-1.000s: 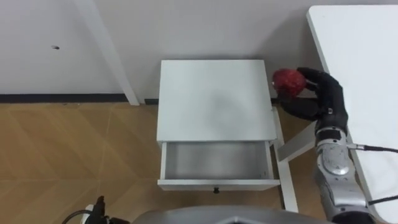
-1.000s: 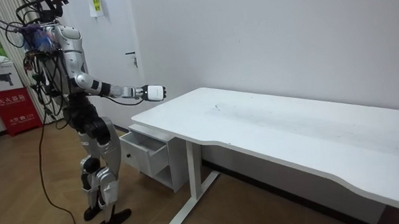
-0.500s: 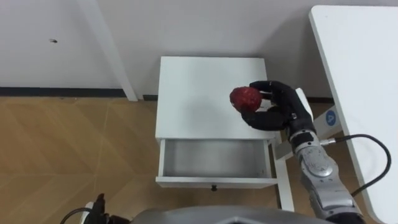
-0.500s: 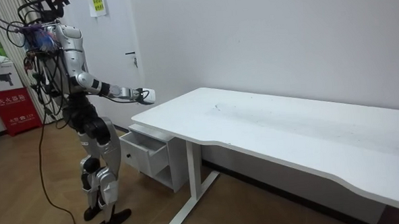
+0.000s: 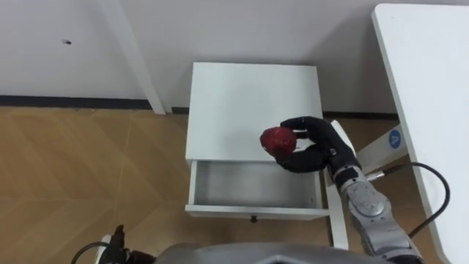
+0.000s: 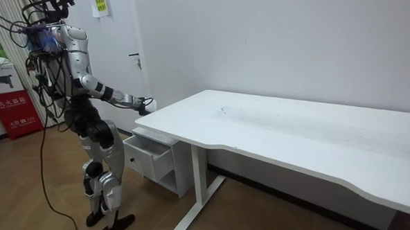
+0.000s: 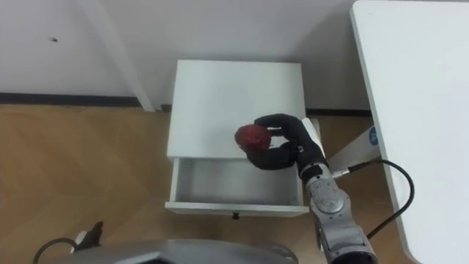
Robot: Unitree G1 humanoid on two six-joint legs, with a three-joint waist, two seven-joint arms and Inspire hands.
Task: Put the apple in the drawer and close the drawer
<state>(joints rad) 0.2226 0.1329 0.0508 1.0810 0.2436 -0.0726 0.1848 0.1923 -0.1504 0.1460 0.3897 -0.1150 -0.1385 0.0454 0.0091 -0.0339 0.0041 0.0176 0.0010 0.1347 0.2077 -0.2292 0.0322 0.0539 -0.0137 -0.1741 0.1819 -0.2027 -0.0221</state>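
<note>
A red apple [image 5: 278, 140] [image 7: 250, 136] is held in my right hand [image 5: 311, 144] [image 7: 284, 143], whose dark fingers curl round it. The hand hangs over the front right part of the white cabinet's top [image 5: 234, 103], just behind the open drawer [image 5: 253, 187] [image 7: 234, 183]. The drawer is pulled out toward me and its inside is bare. In the room view I stand in front of the cabinet [image 6: 150, 155] with my right arm [image 6: 131, 99] stretched over it.
A white desk [image 5: 432, 110] [image 6: 296, 135] stands to the right of the cabinet, with its leg [image 5: 366, 150] close beside my forearm. A white door-frame trim runs up the wall at the left. Wooden floor [image 5: 88, 169] lies left of the cabinet.
My right hand has carried the apple from beside the desk leftward and toward me, over the cabinet top to just behind the open drawer. The drawer has stayed open.
</note>
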